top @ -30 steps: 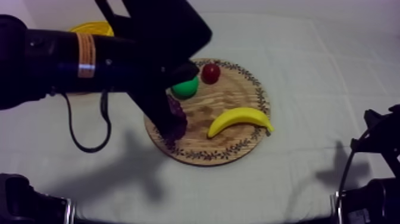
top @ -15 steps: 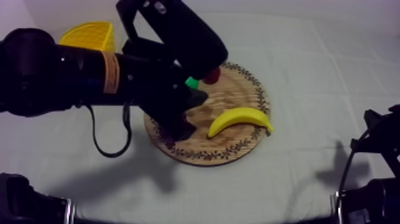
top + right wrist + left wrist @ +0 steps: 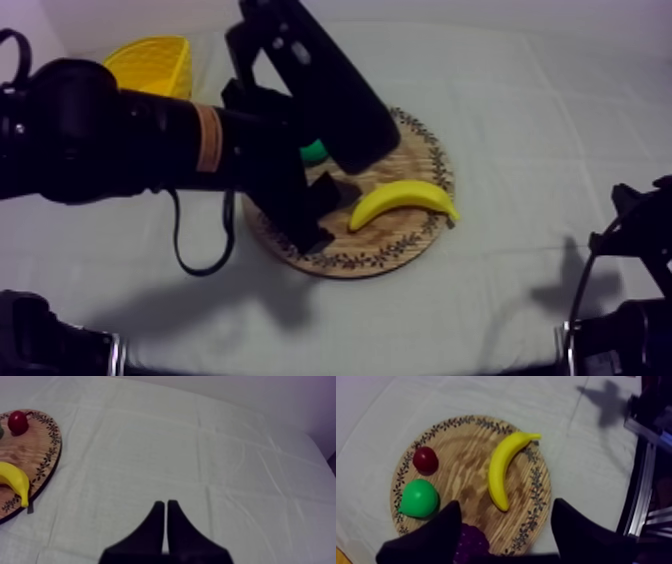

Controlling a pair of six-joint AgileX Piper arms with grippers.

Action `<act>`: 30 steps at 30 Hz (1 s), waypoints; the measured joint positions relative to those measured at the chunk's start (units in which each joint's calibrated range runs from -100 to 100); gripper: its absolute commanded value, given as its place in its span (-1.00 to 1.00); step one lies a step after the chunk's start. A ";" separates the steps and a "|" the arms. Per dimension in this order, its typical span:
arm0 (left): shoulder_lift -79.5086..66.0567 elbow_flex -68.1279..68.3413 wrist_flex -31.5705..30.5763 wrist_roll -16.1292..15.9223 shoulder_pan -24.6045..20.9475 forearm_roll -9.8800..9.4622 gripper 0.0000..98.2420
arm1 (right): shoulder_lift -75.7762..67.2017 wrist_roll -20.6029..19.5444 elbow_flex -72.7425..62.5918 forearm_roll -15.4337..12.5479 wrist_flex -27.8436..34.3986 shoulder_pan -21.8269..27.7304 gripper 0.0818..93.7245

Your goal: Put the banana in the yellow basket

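The yellow banana [image 3: 402, 198] lies on the right part of the round wooden board [image 3: 432, 160]. My left gripper [image 3: 322, 212] hangs over the board just left of the banana. In the left wrist view its black fingers [image 3: 438, 531] stand wide apart and open, nothing held between them, with the banana [image 3: 501, 471] on the board [image 3: 536, 491] just beyond the tips. The yellow basket [image 3: 152, 62] stands at the far left, behind my left arm. My right gripper [image 3: 166, 507] is shut as a narrow wedge over bare cloth, with the banana [image 3: 15, 481] off to its side.
Also on the board are a green pear [image 3: 418, 498], a small red fruit [image 3: 426, 459] and purple grapes [image 3: 471, 543] under the left gripper. The right arm [image 3: 625, 300] rests low at the right edge. Bare cloth lies right of the board.
My left arm has moved down over the board, and its fingers have gone from shut to open. It now covers the grapes and red fruit. The right arm is still.
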 measured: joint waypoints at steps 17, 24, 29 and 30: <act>19.34 -13.36 7.45 -4.34 -0.87 3.53 0.32 | 0.00 0.00 0.00 0.00 0.00 0.00 -0.99; 28.93 -24.45 15.63 -4.49 -0.94 4.25 0.33 | 0.00 0.00 0.00 0.00 0.00 0.00 -0.99; 35.78 -31.36 20.42 -4.54 -1.37 4.49 0.29 | 0.00 0.00 0.00 0.00 0.00 0.00 -0.99; 37.08 -32.79 21.78 -4.53 -1.42 4.49 0.29 | 0.00 0.00 0.00 0.00 0.00 0.00 -0.99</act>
